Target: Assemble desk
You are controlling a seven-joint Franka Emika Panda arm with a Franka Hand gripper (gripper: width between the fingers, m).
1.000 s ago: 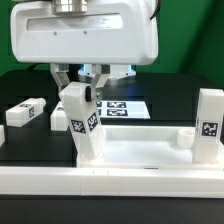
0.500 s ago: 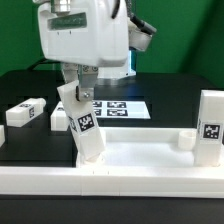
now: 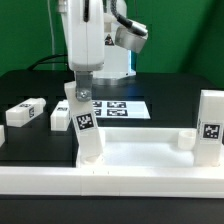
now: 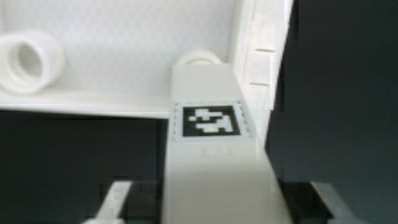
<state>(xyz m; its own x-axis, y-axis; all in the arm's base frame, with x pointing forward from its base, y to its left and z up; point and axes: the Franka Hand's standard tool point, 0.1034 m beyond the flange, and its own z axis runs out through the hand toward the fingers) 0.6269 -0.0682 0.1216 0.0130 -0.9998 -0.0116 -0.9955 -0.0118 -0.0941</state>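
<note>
Since a second ago the wrist has turned about its own axis: the hand's broad white face no longer looks at the exterior camera, I now see it edge-on, and the leg it carries, which leaned then, stands closer to upright. The gripper (image 3: 82, 96) is clamped on the top of this held leg (image 3: 87, 130), with one finger on either side of it. The held leg's lower end sits in the corner of the tabletop (image 3: 140, 152) nearest the camera on the exterior view's left. From the wrist camera I see the held leg (image 4: 214, 160) running down onto the tabletop (image 4: 125, 35) close beside its raised rim, with a round socket (image 4: 25, 60) off to one side. How far the leg is seated I cannot tell. A second leg (image 3: 209, 125) stands upright at the tabletop's end on the exterior view's right. Two loose legs (image 3: 25, 112) lie on the black table (image 3: 30, 145) beyond the tabletop's other end. The marker board (image 3: 122, 108) lies flat behind the tabletop.
</note>
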